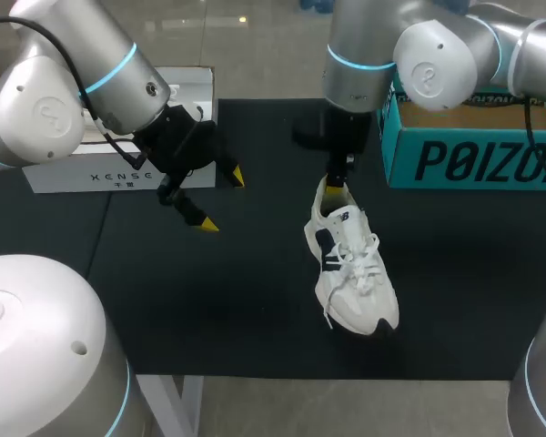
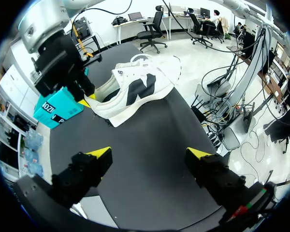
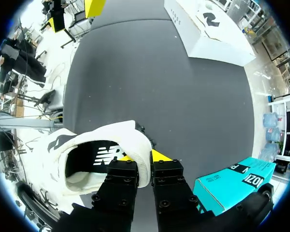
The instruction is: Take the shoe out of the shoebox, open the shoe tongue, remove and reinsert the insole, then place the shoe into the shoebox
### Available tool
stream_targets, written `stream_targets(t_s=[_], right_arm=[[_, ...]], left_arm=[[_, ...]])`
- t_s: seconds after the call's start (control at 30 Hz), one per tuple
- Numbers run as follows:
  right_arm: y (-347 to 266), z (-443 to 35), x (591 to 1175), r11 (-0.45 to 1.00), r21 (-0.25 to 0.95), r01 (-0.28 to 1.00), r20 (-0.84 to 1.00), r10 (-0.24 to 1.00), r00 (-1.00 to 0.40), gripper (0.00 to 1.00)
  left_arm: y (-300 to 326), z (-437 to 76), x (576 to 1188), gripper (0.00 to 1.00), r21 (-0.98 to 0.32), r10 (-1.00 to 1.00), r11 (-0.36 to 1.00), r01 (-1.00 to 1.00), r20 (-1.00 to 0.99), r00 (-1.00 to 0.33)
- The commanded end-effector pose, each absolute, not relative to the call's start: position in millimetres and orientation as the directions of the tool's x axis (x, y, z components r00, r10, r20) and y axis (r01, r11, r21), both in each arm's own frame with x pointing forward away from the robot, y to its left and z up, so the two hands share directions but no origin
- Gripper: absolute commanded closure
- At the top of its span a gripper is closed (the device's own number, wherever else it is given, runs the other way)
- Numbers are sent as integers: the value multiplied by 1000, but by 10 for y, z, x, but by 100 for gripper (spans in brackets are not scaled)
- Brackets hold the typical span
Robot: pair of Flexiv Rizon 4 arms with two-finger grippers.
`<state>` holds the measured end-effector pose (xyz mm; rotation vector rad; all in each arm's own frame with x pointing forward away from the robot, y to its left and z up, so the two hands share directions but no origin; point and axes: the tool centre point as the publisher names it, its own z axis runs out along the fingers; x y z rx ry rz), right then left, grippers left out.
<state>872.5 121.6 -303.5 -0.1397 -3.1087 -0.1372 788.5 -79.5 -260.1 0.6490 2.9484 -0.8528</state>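
Shoe [image 1: 350, 269] is out held above the tabletop [image 1: 209, 300] near the teal shoebox [image 1: 473, 150], right gripper [image 1: 338, 185] fingers pinching its heel collar, left gripper [image 1: 220, 198] fingers spread w/ nothing, farther from the box; prob light w/ a floppy upper, so the stiff heel rim's the best hold imo.

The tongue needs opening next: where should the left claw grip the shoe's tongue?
Probably the free top edge of the tongue, from above and the side of the left claw: the shoe is held laces-up, its heel pinched by the right claw.
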Motion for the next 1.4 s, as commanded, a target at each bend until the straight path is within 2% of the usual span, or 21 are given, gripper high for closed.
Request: stream_targets(t_s=[0.03, 0.3, 0.57, 0.77, 1.4], right_arm=[[1024, -2518, 8698, 992, 83, 96, 2, 97, -995, 100], [879, -1710, 8749, 996, 19, 92, -95, 93, -991, 100], [830, -1345, 8784, 993, 28, 117, -158, 120, -980, 100], [877, -1229, 8790, 988, 36, 148, -180, 152, -972, 100], [939, -1214, 8778, 990, 21, 142, -170, 144, -975, 100]], left_arm=[[-802, -2606, 7888, 0, -507, 388, 768, 390, -116, -914], [-802, -2606, 7888, 0, -507, 388, 768, 390, -116, -914], [-802, -2606, 7888, 0, -507, 388, 768, 390, -116, -914], [-802, -2606, 7888, 0, -507, 388, 768, 390, -116, -914], [-802, -2606, 7888, 0, -507, 388, 768, 390, -116, -914]])
